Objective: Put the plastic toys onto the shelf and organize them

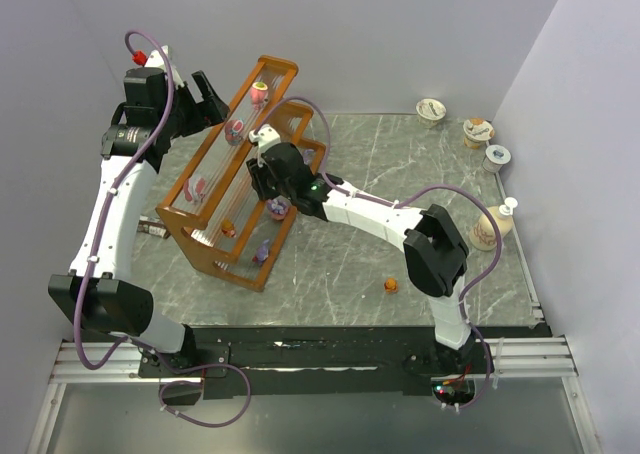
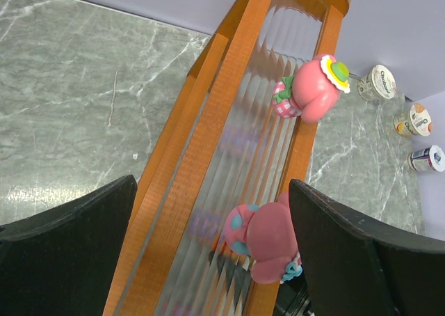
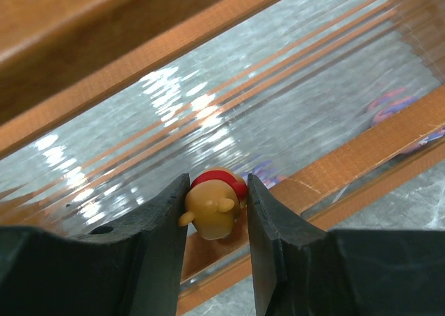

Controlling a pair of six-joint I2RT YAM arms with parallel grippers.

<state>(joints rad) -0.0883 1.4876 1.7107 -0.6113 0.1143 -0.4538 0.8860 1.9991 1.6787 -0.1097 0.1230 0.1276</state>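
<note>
The orange-brown stepped shelf [image 1: 215, 209] stands slantwise at the left of the table. My right gripper [image 1: 268, 187] reaches over its middle tier and is shut on a small orange toy with a red top [image 3: 215, 206], held just above a wooden rail [image 3: 361, 159]. My left gripper [image 1: 207, 96] hangs open over the top tier [image 2: 236, 142], with nothing between its fingers [image 2: 361, 260]. Three pink toys [image 2: 316, 90] [image 2: 268, 239] sit on that tier. Purple and orange toys [image 1: 262, 250] stand on the lower tiers. One orange toy [image 1: 391, 285] lies on the table.
Three foil-lidded cups [image 1: 478, 131] stand at the back right corner, and a beige bottle [image 1: 492, 224] stands by the right wall. A small dark object [image 1: 150, 229] lies left of the shelf. Walls close in on three sides.
</note>
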